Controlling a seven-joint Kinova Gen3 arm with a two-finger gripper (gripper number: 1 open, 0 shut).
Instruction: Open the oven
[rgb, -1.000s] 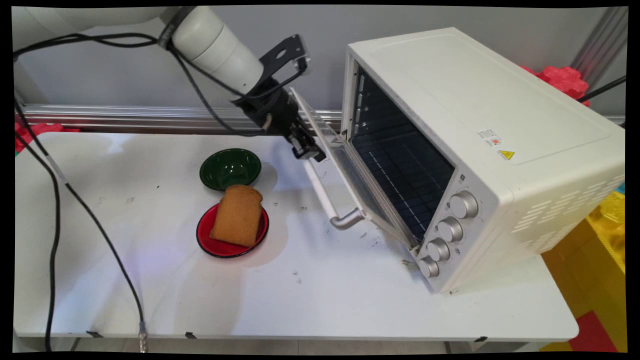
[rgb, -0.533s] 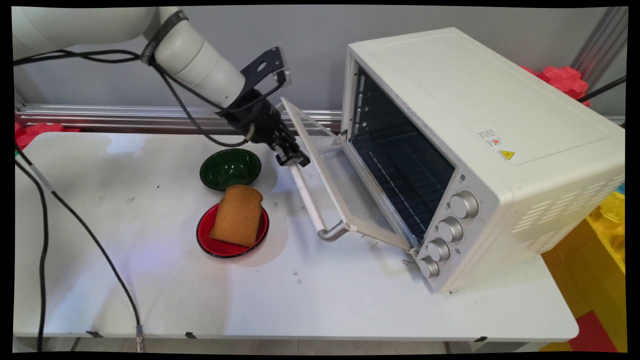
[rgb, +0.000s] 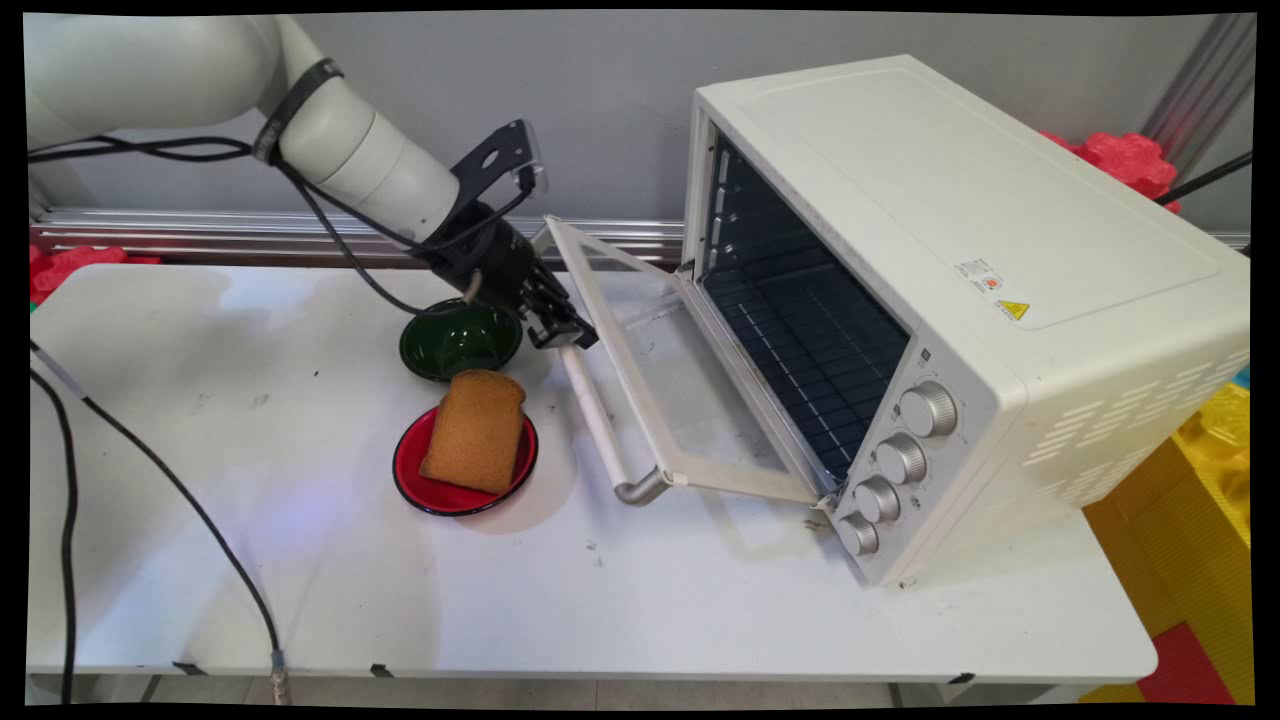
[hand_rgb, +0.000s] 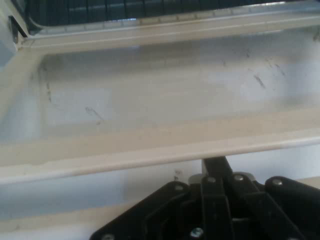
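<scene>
Nearer than the pincer (rgb: 572, 341), on the desk (rgb: 600, 600), a toast slice (rgb: 474, 429) lies on a red plate (rgb: 415, 488). The pincer seems clamped on the oven door handle (rgb: 597, 424), a green bowl (rgb: 455, 340) just beside. Beyond it, the oven (rgb: 960, 290) gapes, door (rgb: 640, 390) lowered.

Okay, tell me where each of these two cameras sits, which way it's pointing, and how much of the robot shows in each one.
Main view: fixed above the table's near side, looking down across it to the wall; shows the white arm and the gripper at the oven door's handle.
Hand view: rides the hand, looking along the gripper over the lowered oven door into the oven; only black linkage shows, at the bottom edge.
Shared: the oven door, its handle and the oven's dark inside.
</scene>
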